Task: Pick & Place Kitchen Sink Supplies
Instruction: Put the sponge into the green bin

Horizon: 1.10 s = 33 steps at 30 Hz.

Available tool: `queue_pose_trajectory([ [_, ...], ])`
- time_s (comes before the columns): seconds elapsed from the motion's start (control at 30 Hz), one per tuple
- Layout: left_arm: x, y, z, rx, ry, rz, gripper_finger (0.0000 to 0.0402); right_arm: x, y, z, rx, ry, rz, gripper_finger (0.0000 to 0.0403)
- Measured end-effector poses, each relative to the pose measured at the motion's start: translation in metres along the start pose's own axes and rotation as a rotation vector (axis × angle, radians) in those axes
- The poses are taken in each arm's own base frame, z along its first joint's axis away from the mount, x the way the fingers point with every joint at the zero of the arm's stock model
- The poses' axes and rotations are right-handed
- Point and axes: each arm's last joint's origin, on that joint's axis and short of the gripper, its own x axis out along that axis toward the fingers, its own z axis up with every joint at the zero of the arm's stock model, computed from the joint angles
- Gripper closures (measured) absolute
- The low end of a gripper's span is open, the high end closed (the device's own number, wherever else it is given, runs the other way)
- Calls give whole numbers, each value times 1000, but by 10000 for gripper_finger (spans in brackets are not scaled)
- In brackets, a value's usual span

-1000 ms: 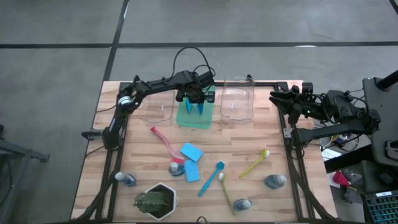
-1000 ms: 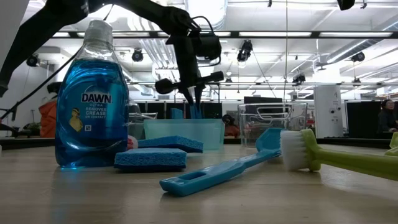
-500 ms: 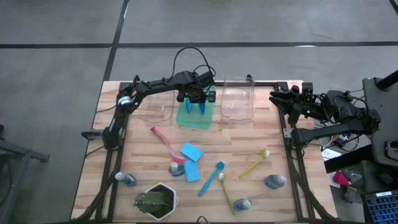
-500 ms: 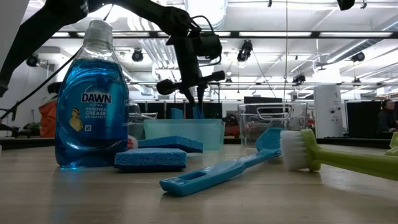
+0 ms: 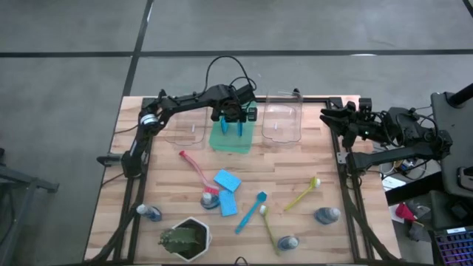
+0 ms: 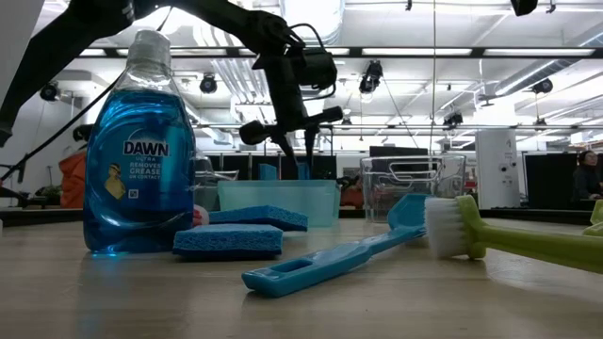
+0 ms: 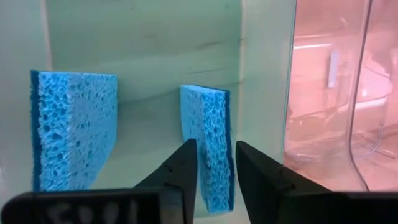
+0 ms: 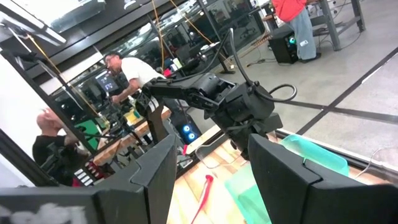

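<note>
**Over the green tray: left gripper loosens on a standing sponge**

Over the wooden table point(image 5: 295, 170), at the far edge near twelve o'clock, the left gripper point(image 5: 235, 118) reaches down into the green tray point(image 5: 231, 142). Two blue sponges stand on edge inside that tray; the second sponge point(image 7: 214, 140) sits between the gripper's fingers point(image 7: 180, 171), which are slightly apart with small gaps either side of it, while the first sponge point(image 7: 74, 130) stands free at nine o'clock from it. A second ago those fingers were pressed tighter on the sponge; now they have spread a little. Clear bins flank the tray: the left bin point(image 5: 185, 129) and the right bin point(image 5: 281, 122), contents not discernible. The right gripper point(image 5: 329, 117) waits at the table's three o'clock edge, fingers apart and holding nothing. Nearer six o'clock lie two more sponges point(image 5: 228, 181), a red brush point(image 5: 196, 168), a blue brush point(image 5: 251, 213), a yellow-green brush point(image 5: 303, 193) and soap bottles point(image 6: 139, 151).
</note>
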Motion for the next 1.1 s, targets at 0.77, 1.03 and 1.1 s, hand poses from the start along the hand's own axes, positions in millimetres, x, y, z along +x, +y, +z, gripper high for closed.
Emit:
queue_pose_trajectory([
  [0.77,-2,-1,-3,6,6,4,298,0,0,0,0,1,0,209],
  [1.03,-17,0,-2,14,-13,-24,298,0,0,0,0,0,0,209],
  [1.1,-23,0,-2,14,-24,-33,298,0,0,0,0,0,0,209],
])
